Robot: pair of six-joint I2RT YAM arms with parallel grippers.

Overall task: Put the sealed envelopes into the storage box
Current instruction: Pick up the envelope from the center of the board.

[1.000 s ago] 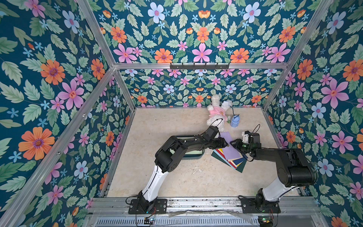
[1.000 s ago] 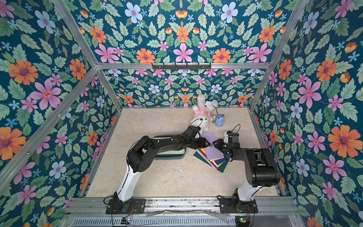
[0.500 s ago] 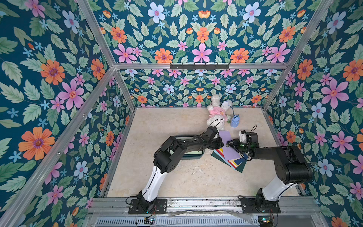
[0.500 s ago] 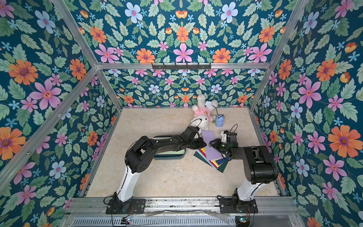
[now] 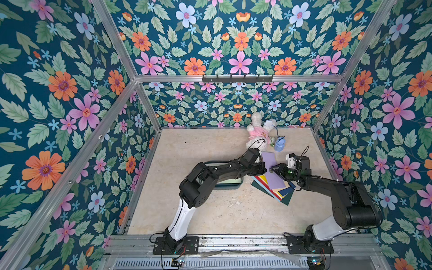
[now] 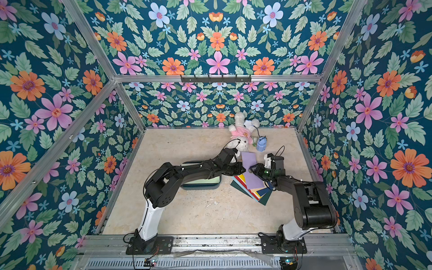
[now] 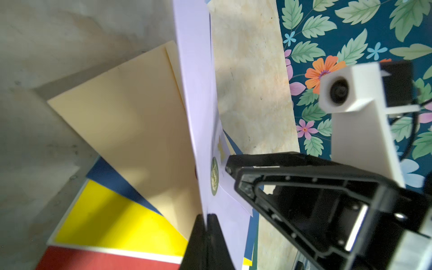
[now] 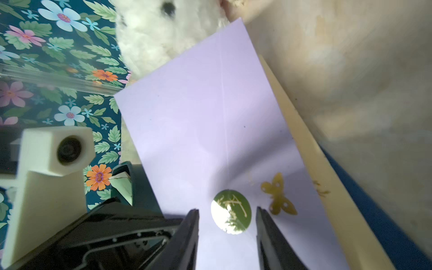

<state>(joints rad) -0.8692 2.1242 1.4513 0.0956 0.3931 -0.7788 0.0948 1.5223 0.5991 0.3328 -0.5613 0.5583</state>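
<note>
lilac envelope, smooth flat paper with a round glossy green seal, is pinched edge-on by the left gripper; the right gripper has its fingers apart around the seal.

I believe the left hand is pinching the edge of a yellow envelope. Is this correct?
Not quite. The left hand is pinching the edge of the lilac envelope, as the left wrist view shows. The yellow envelope lies flat, lower in the pile.
</note>
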